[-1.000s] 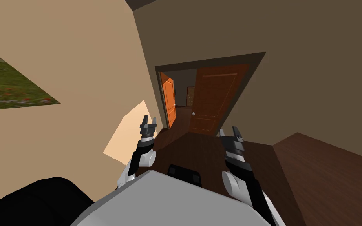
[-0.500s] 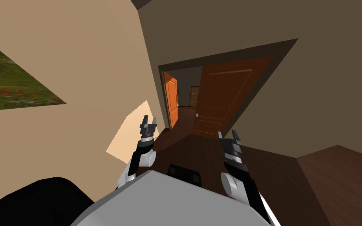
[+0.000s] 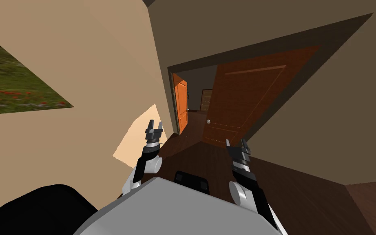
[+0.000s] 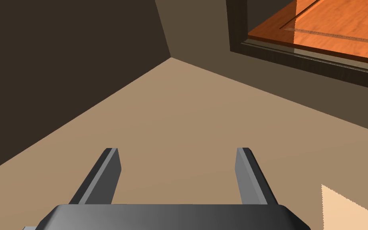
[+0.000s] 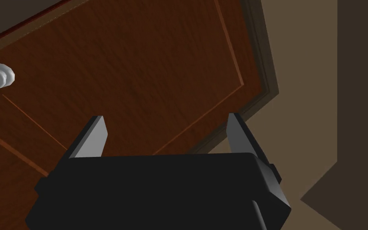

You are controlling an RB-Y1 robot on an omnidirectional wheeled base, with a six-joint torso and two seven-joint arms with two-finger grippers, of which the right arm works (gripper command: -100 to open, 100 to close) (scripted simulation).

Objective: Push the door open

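Faced the brown door (image 3: 248, 102) — ajar, upright, straight ahead of the right gripper (image 5: 166, 116) (fingers spread wide, holding nothing), not touching. Had the left gripper (image 4: 177, 149) likewise spread, empty — aimed at the tan wall (image 4: 203, 119), farther off.

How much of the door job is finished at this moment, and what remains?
Done: the brown door already stands ajar, with a gap beside its knob. In hand: the right gripper, open, points at the door but seems apart from it. The left gripper is open, facing the tan wall. Left: making contact and pushing the door wide.
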